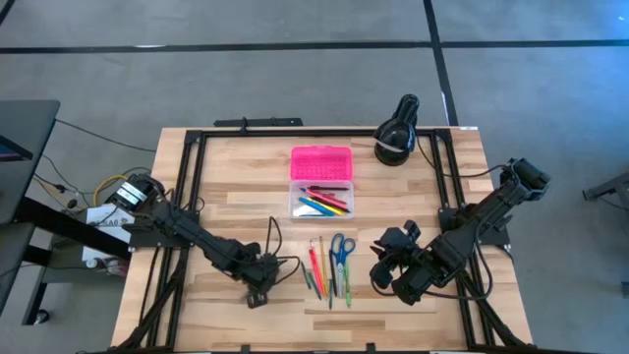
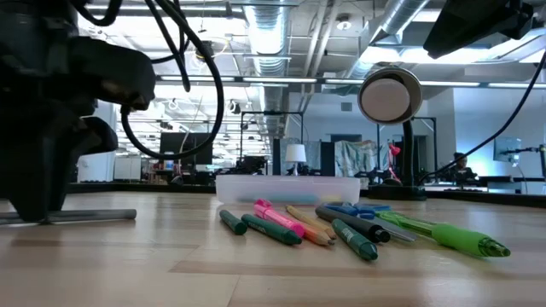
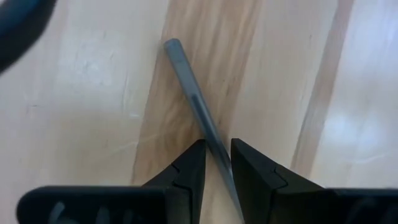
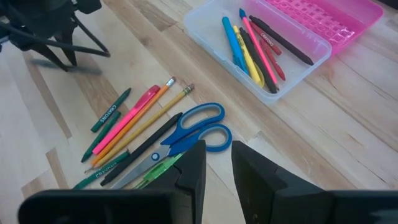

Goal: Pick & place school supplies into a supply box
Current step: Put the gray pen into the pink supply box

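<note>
The supply box lies open at mid-table: its pink lid (image 1: 321, 162) is folded back and its clear base (image 1: 322, 202) holds several pens. More school supplies (image 1: 329, 265) lie side by side on the wood nearer the front, next to the blue-handled scissors (image 4: 199, 127). My left gripper (image 1: 257, 287) stands on the table left of this row, part open over a thin grey pen (image 3: 189, 87). My right gripper (image 1: 385, 275) hovers right of the row with its fingers (image 4: 193, 165) close together, holding nothing. My left gripper holds its two fingers slightly apart just over the grey pen's shaft (image 3: 214, 146), coming from above, pointing down, fingers across the pen. The pen lies level along the table (image 2: 94, 216), sticking out on both sides of the fingers.
A black round lamp-like device (image 1: 396, 138) stands at the far edge, right of the box. Black frame rails (image 1: 187, 177) run along the table's left, right and far sides. Cables hang from both arms. Bare wood lies between the left gripper and the row of supplies.
</note>
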